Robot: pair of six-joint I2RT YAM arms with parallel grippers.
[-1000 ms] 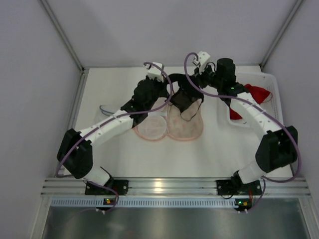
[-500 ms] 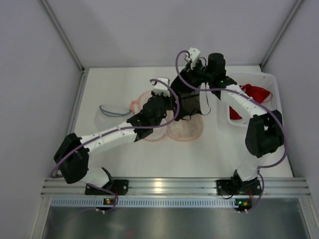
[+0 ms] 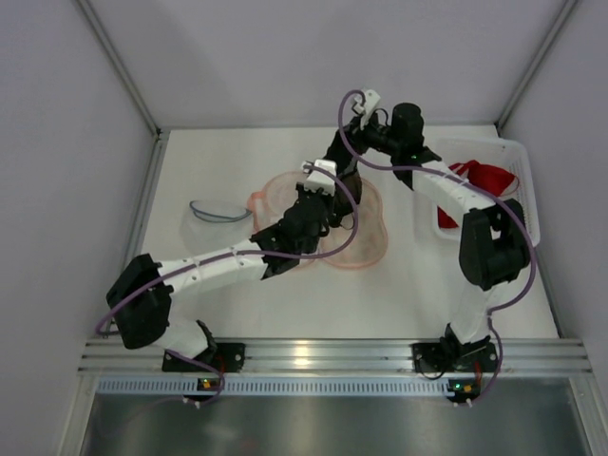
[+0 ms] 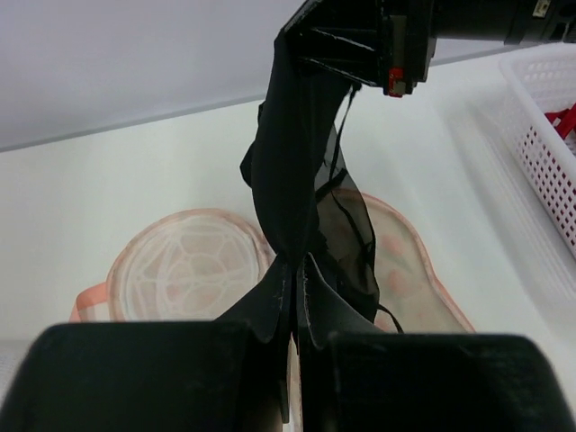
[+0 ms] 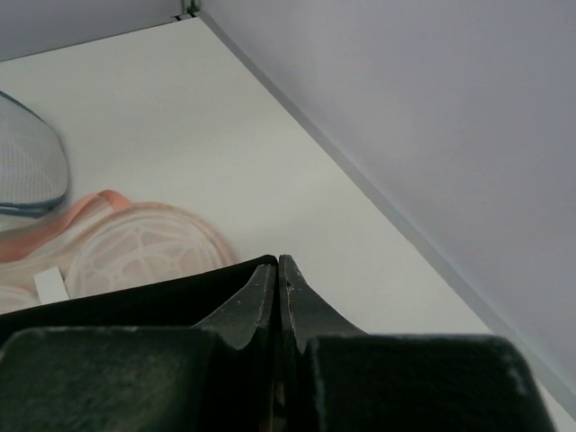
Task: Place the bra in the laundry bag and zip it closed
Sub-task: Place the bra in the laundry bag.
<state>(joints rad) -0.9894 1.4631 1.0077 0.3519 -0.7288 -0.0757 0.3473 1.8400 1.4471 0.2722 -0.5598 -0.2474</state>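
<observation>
A black bra (image 4: 292,162) hangs stretched between both grippers above the pink mesh laundry bag (image 3: 366,242). The bag lies opened flat in two rounded halves (image 4: 184,270) on the table. My left gripper (image 4: 295,263) is shut on the bra's lower end, high above the bag; from above it sits mid-table (image 3: 328,201). My right gripper (image 5: 279,261) is shut on the upper end, a black band (image 5: 135,301) running off to its left. Seen from overhead, the right gripper (image 3: 340,152) is behind the bag, and the arms hide most of the bra.
A white slatted basket (image 3: 518,157) holding a red garment (image 3: 489,176) stands at the right edge. A blue-rimmed mesh piece (image 3: 211,213) lies left of the bag. Grey walls close off the back and both sides.
The left gripper has moved right and nearer, over the bag's middle. The right gripper has swung left, behind the bag. The bra was already held up above the bag and now hangs taut between them.
</observation>
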